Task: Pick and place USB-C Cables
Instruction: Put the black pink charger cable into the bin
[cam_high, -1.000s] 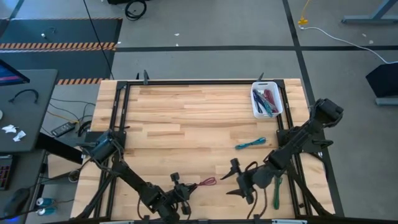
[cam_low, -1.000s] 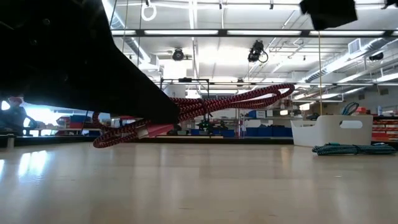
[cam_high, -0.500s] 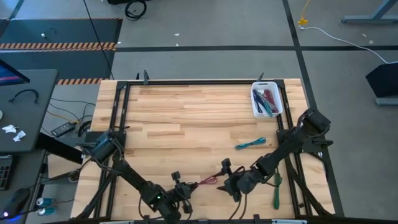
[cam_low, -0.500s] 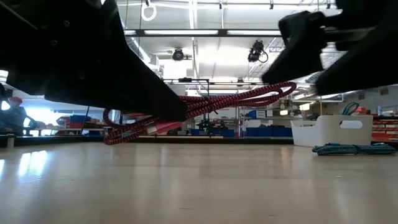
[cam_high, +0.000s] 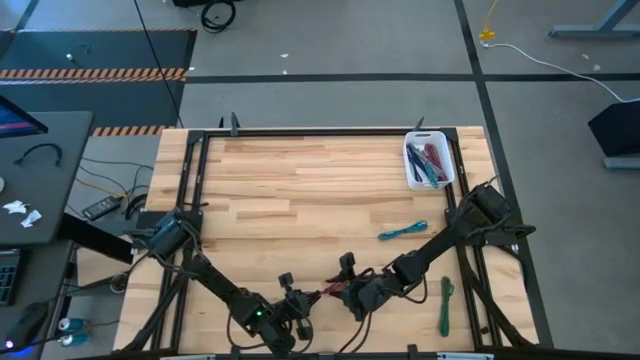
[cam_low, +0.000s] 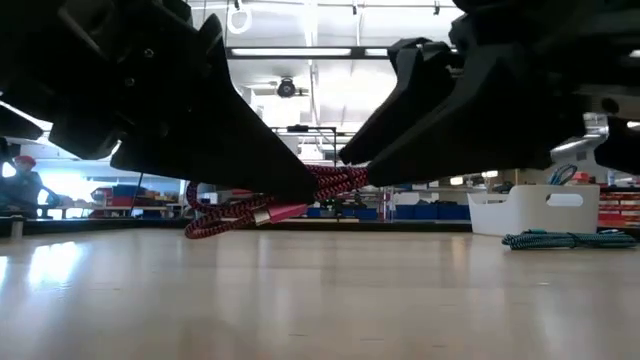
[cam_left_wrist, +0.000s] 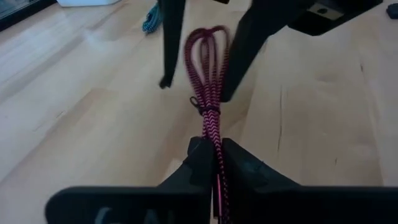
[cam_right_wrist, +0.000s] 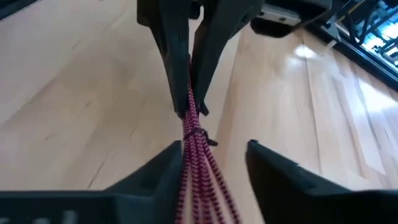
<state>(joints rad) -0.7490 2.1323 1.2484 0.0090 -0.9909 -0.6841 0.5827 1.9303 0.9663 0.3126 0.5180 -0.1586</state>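
Left wrist view, left claw (cam_left_wrist: 210, 155) pinching magenta-red cable (cam_left_wrist: 208, 74), right claw (cam_right_wrist: 214, 158) spread astride it.

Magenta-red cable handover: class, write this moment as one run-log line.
left pincer: shut on magenta-red cable | right pincer: open, straddling its looped end | cable: lifted off table | white bin: holds other cables

Far half of surface (cam_high: 300, 175) open; obstacles: white bin (cam_high: 430, 162) at far right corner, teal cable (cam_high: 402, 231) mid-right, green cable (cam_high: 444, 306) near right edge.
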